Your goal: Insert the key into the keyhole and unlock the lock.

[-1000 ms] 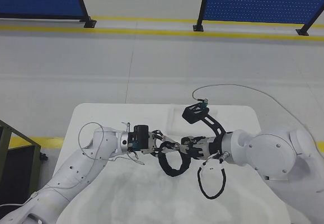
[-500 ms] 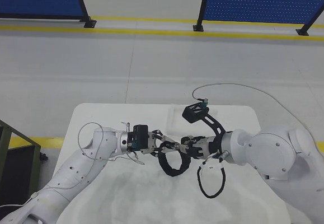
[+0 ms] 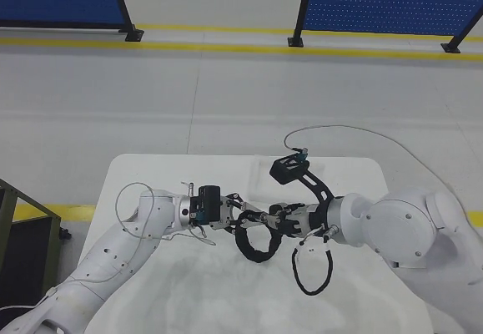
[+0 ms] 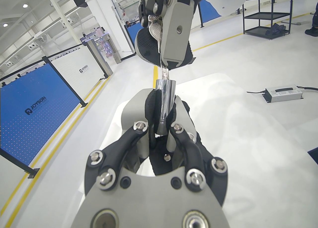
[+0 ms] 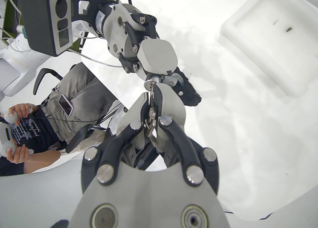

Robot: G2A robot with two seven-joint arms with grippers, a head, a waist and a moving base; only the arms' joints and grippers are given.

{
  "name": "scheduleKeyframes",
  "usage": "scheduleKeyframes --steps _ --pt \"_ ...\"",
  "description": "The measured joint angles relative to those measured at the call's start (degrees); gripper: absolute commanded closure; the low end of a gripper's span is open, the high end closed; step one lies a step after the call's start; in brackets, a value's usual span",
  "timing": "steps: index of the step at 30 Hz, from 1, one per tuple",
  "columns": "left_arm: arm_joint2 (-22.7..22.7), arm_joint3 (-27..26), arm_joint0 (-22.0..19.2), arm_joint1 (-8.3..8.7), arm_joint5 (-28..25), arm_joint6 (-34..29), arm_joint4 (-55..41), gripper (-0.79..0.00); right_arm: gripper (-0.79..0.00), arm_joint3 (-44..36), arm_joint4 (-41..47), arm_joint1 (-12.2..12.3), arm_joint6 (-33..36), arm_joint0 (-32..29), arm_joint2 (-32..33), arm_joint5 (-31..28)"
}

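Key (image 4: 156,31): one, pinched in right hand (image 4: 160,48), blade tip meeting the lock (image 4: 165,100).
Lock: one chrome cylinder, clenched in left hand (image 4: 162,112), above the table (image 4: 248,134).
Tray (image 5: 244,7): one, white foam, on the table, two dark specks inside.
Room: pale floor (image 3: 224,100), yellow lines (image 3: 224,48), two blue barriers (image 3: 391,17).

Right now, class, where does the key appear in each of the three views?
Top view: the key is a tiny sliver where the two grippers meet.
Left wrist view: pinched in the right gripper, tip at the end of the lock held by the left gripper.
Right wrist view: edge-on in the right gripper, tip at the lock.
Shared landmark: the lock's silver cylinder.
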Motion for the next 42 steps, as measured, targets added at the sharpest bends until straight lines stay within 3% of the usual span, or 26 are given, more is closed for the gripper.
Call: scheduleKeyframes --steps 36,37,39,42 --pt "-1.0 -0.5 0.5 -0.4 -0.7 -0.7 0.3 0.0 0.0 1.6 0.0 0.9 -2.6 3.6 -5.4 2.6" --pt "-1.0 -0.6 0.5 -0.42 -0.7 -0.7 0.4 0.0 -0.077 1.7 0.2 0.9 -2.7 3.7 -5.5 2.7" --pt "-0.9 -0.6 0.5 -0.46 -0.8 -0.8 0.4 0.0 -0.16 1.8 0.5 0.9 -3.0 3.9 -5.6 3.0" --pt "-0.9 -0.4 0.5 -0.54 -0.9 -1.0 0.3 0.0 -0.163 2.1 1.2 1.0 -3.4 4.1 -5.6 3.4"
